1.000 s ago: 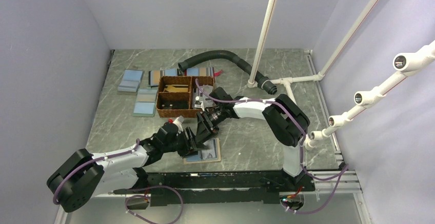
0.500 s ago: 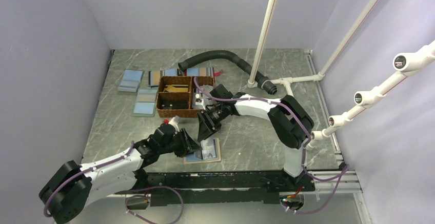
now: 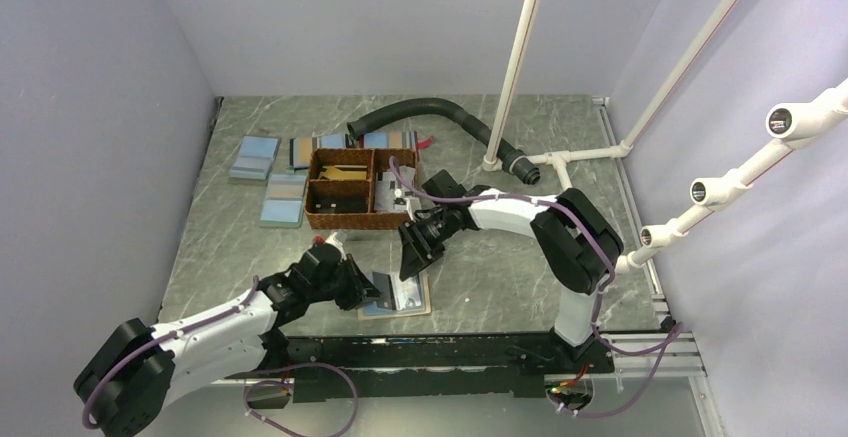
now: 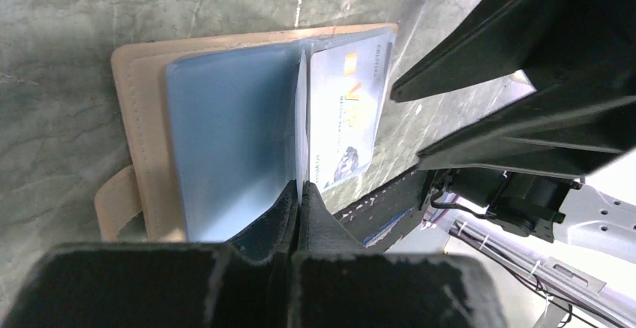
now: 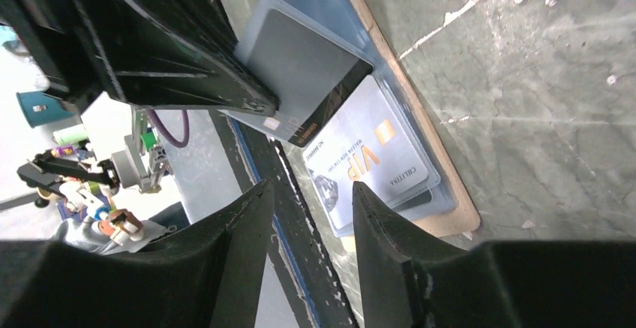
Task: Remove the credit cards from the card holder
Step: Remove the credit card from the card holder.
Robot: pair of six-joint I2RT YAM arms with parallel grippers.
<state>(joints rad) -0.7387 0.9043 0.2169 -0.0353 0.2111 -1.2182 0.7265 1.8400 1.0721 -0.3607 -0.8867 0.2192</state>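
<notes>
Tan-rimmed holder [image 3: 412, 299] lies open and flat on the table [image 3: 500, 277], near the front edge, between the two arms. At its near side the left gripper [image 4: 300, 193] is pressed together on the edge of a clear sleeve [image 5: 253, 19] that stands up off the blue inner face. Grey card [image 5: 304, 69] sits in that sleeve. Pale VIP card [image 5: 367, 159] lies flat in the pocket beneath. Over the holder's far side the right gripper [image 5: 311, 197] hangs with fingers apart, nothing between them. Woven basket [image 3: 345, 221] stands behind, apart from the holder.
</notes>
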